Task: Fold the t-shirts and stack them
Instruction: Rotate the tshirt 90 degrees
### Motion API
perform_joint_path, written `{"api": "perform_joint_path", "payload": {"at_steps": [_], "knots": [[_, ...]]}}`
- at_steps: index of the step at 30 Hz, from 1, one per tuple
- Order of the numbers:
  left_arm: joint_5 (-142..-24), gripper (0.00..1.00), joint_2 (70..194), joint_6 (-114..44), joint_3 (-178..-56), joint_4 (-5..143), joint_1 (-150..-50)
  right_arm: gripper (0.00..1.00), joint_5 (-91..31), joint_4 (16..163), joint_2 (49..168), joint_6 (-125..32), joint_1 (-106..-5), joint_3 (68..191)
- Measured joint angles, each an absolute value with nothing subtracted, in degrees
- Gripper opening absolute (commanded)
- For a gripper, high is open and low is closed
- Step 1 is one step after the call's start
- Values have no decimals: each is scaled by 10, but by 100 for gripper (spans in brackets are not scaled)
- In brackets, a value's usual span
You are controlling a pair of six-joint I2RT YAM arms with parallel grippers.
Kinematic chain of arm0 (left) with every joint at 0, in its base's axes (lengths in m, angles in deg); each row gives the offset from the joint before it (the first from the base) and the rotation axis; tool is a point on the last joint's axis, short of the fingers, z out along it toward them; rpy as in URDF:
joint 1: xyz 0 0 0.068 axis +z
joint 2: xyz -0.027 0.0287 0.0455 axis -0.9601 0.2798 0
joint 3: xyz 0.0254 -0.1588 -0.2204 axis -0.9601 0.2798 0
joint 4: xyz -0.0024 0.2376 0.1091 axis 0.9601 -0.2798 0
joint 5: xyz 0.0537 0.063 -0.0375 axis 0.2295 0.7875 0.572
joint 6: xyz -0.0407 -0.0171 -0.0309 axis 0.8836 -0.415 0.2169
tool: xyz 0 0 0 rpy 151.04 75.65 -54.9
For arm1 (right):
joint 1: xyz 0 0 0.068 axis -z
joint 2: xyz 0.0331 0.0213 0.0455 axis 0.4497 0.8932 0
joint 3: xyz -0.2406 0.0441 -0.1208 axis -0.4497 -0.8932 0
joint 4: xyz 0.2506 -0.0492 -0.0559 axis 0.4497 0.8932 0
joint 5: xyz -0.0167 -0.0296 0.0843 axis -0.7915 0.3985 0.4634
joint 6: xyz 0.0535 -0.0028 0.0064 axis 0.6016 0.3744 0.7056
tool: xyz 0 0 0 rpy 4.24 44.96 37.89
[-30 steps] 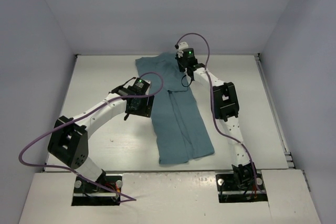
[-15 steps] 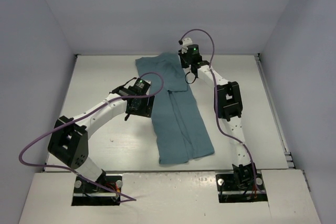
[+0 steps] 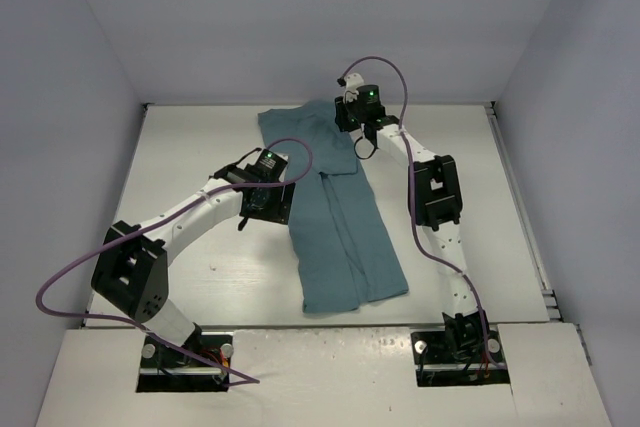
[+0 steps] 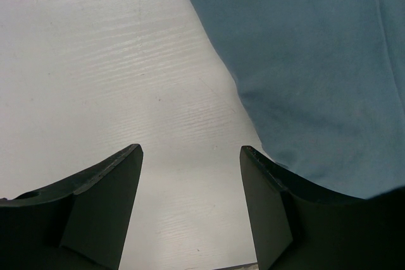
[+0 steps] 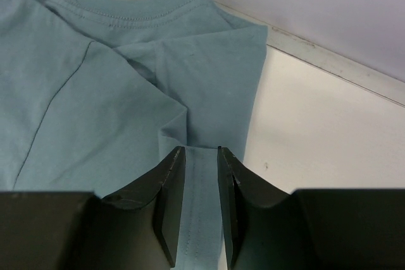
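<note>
From the top view, the teal t-shirt (image 3: 335,207) lay flat on the white bench (image 3: 180,167). It formed a long band running from 12 o'clock down to 6 o'clock, wider at the far end. The left gripper (image 3: 262,202) sat at the shirt's 9 o'clock edge and the right gripper (image 3: 350,112) at its 1 o'clock corner, but neither opening showed from there.

The left wrist view settled its own side. The left gripper's (image 4: 190,156) jaws stood wide apart and empty, with bare bench between them and the shirt's edge (image 4: 304,61) under the 3 o'clock finger.

The right wrist view showed the collar (image 5: 152,4) at 12 o'clock and a folded sleeve (image 5: 215,80). The right gripper's (image 5: 201,153) jaws stood only a narrow slit apart, with a stitched hem strip in the gap. I could not tell whether they pinched it.
</note>
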State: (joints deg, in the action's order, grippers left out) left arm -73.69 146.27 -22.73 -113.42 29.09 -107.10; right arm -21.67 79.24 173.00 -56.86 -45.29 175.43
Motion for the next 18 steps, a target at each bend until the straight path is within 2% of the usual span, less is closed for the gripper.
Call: {"api": "perform_joint_path", "payload": {"at_steps": [18], "knots": [[-737,60,1463,-227,-1134,291,-1071,23,-218,790,1762,-567,-456,1751]]}}
